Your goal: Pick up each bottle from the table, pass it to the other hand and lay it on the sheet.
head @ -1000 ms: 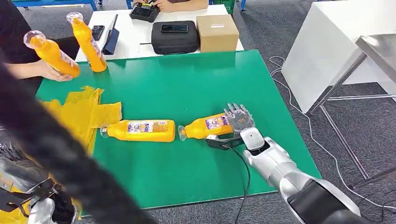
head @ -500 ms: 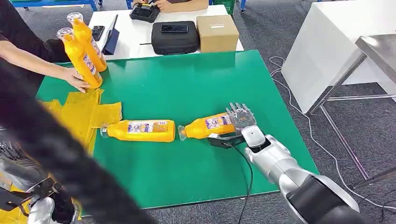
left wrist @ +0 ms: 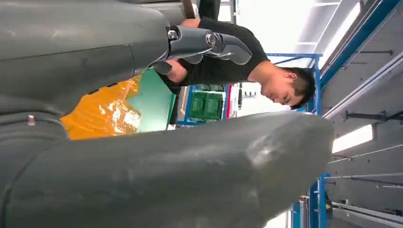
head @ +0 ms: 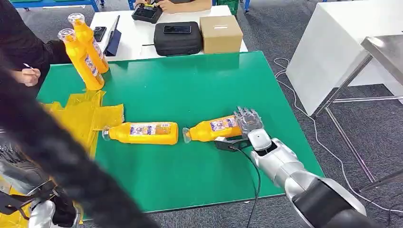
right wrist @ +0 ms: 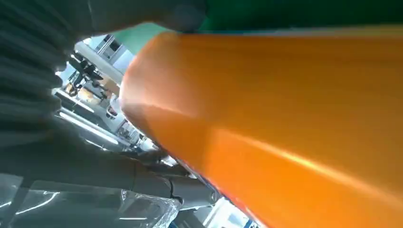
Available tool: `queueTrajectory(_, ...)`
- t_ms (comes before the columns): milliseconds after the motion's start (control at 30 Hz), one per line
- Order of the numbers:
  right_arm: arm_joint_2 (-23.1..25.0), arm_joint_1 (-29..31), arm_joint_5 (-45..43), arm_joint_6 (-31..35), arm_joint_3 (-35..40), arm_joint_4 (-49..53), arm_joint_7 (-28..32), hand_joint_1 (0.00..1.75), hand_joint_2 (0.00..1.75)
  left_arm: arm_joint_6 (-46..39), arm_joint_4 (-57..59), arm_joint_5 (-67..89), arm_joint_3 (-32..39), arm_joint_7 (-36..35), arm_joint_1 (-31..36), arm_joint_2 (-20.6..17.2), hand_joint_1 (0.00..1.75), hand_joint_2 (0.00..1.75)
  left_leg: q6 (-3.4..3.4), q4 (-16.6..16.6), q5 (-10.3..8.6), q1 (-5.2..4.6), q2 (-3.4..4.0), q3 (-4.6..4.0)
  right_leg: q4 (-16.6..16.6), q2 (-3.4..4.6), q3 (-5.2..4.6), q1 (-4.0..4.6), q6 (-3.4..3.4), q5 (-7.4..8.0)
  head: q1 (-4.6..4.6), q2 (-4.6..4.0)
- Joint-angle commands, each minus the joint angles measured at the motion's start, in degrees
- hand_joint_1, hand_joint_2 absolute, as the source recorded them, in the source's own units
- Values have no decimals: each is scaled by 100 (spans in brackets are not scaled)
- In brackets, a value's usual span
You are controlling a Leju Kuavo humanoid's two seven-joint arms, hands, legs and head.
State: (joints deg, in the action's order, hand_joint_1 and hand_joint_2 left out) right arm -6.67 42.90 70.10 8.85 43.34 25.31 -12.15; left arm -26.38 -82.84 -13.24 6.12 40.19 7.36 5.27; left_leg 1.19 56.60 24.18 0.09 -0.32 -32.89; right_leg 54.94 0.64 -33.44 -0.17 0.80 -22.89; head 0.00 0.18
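Green table (head: pixel 190 85): no bottle is laid on the yellow sheet (head: pixel 85 114) yet. One lying bottle (head: pixel 212 128) is wrapped by the right hand (head: pixel 246 121); the other lying bottle (head: pixel 142 133) waits. The left hand (left wrist: pixel 209 45) is spread, holding nothing.

The green table (head: pixel 190 85) carries four orange bottles and a yellow sheet (head: pixel 83 116). The sheet lies crumpled along the table's left edge. Just right of the sheet, one bottle (head: pixel 142 133) lies on its side; another lying bottle (head: pixel 211 129) follows further right. Beyond the sheet, two bottles (head: pixel 81 59) (head: pixel 91 45) stand upright, touching each other.
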Motion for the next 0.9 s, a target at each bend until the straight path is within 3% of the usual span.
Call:
queueTrajectory(33, -48, -246, -68, -94, 184, -392, 46, 175, 175, -28, 351, -63, -18, -19, 246, -9, 0, 0, -6, -8, 0, 6, -18, 14, -11, -22, 21, 6, -1, -5, 0, 2)
queueTrajectory(600, 53, -437, -152, -484, 291, -383, 180, 175, 175, -12, 274, -217, 2, -19, 172, -20, 0, 0, -7, -18, 2, 8, -22, 47, -23, -28, 58, 8, -1, -7, 0, 0)
queueTrajectory(700, 43, -412, -407, -328, 145, -262, 330, 175, 175, 40, 502, -238, -275, -84, 178, -202, 0, 0, -5, -18, 3, 8, -19, 53, -23, -25, 62, 8, -2, -6, 0, 0)
queueTrajectory(767, -179, -481, -724, 183, -100, 328, 313, 175, 175, 150, 894, -95, -650, -884, 187, -472, 0, 0, -2, -12, 4, 3, -12, 51, -13, -17, 57, 3, -2, -6, 0, 0)
queueTrajectory(900, -770, -908, -1256, 260, -563, 3074, 21, 175, 175, 625, 539, -457, -505, -991, -251, -321, 0, 0, -4, -18, 4, 1, -11, 51, -17, -17, 54, 1, -1, -7, 0, 0)
